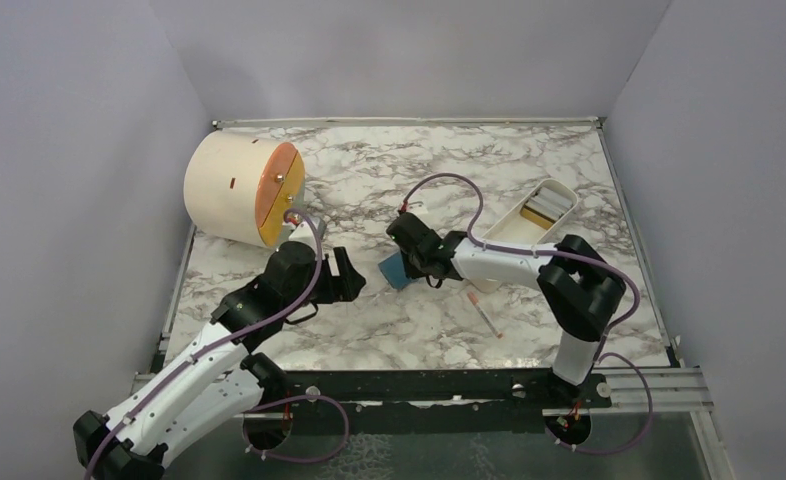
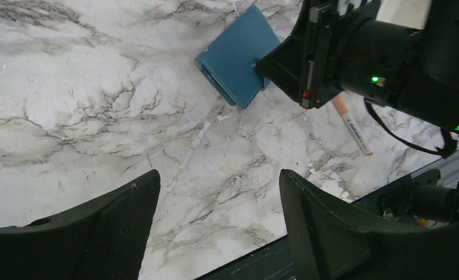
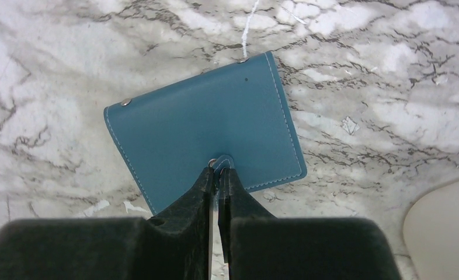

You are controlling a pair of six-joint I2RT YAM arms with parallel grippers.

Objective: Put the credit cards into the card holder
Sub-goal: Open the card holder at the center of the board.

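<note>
The teal-blue card holder (image 1: 393, 271) lies closed on the marble table, also in the left wrist view (image 2: 233, 55) and the right wrist view (image 3: 198, 128). My right gripper (image 1: 409, 266) is shut on its snap tab at the near edge (image 3: 218, 170). My left gripper (image 1: 347, 276) is open and empty, hovering over bare marble left of the holder (image 2: 218, 178). The credit cards (image 1: 537, 211), gold-yellow and grey, lie in the white oblong tray (image 1: 569, 195) at the back right.
A cream cylinder with an orange face (image 1: 234, 188) lies at the back left. A thin white-and-red pen (image 1: 484, 312) lies right of the holder, also in the left wrist view (image 2: 353, 125). The tray's rim (image 3: 443, 233) shows at the lower right of the right wrist view.
</note>
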